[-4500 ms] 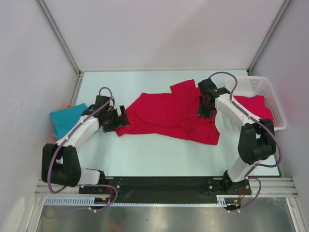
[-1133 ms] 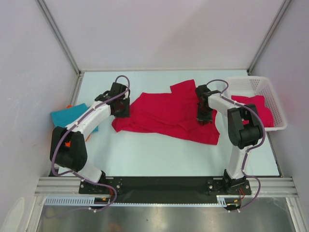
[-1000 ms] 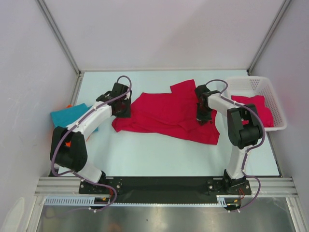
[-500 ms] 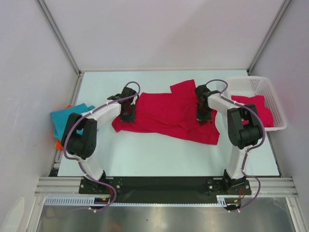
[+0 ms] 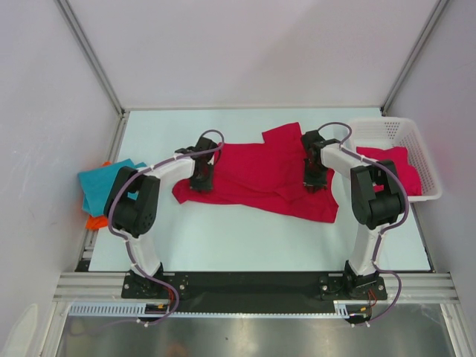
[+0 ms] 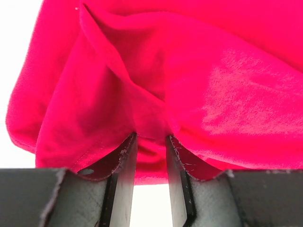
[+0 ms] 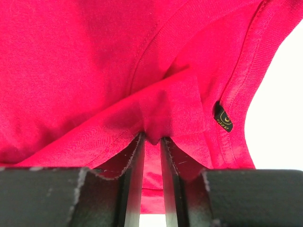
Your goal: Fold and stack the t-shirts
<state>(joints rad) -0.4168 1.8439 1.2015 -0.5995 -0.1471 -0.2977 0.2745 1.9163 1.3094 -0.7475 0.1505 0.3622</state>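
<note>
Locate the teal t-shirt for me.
Top view: the teal t-shirt lies at the left edge of the table, just outside the left arm, with an orange t-shirt peeking from under it, well apart from the spread red t-shirt.

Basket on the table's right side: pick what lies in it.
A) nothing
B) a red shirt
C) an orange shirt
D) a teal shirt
B: a red shirt lies in the white basket, while the teal shirt sits at the table's left edge.
</note>
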